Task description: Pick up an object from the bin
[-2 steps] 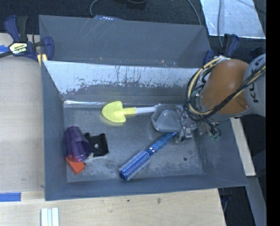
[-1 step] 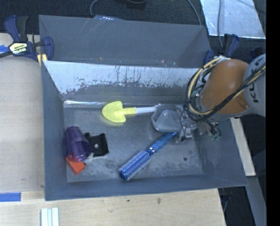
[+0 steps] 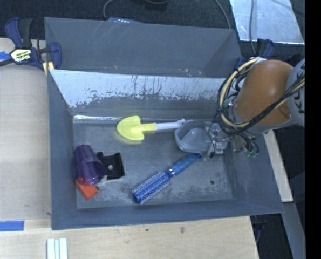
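My gripper (image 3: pixel 214 144) is low at the right side of the bin floor, just above the handle end of a blue hairbrush (image 3: pixel 161 179) that lies slanted toward the front. A clear, greyish plastic piece (image 3: pixel 189 136) lies right beside the gripper on its left. A yellow toy shovel with a white handle (image 3: pixel 141 128) stretches from that piece toward the left along the back of the floor. The fingertips are hard to make out among the metal parts.
At the left of the floor lie a purple cylinder (image 3: pixel 86 163), a black block (image 3: pixel 113 166) and a small orange piece (image 3: pixel 87 190). The orange-brown dome and cables on the arm hang over the bin's right wall.
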Action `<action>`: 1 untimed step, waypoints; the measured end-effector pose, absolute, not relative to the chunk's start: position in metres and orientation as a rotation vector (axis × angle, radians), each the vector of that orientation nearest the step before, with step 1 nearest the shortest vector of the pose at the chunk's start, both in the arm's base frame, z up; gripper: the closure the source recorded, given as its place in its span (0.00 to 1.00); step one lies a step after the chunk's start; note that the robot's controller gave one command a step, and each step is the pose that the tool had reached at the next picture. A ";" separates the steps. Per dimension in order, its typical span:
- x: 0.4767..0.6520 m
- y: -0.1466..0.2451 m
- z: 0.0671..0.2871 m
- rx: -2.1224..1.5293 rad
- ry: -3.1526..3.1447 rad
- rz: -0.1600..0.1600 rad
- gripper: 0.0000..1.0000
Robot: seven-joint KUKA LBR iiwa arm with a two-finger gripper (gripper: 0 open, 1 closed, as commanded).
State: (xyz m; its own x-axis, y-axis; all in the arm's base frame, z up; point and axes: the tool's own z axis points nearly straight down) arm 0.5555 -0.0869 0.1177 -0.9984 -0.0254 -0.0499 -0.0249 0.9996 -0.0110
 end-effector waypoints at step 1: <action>0.556 -0.087 0.151 -0.035 3.086 -0.016 1.00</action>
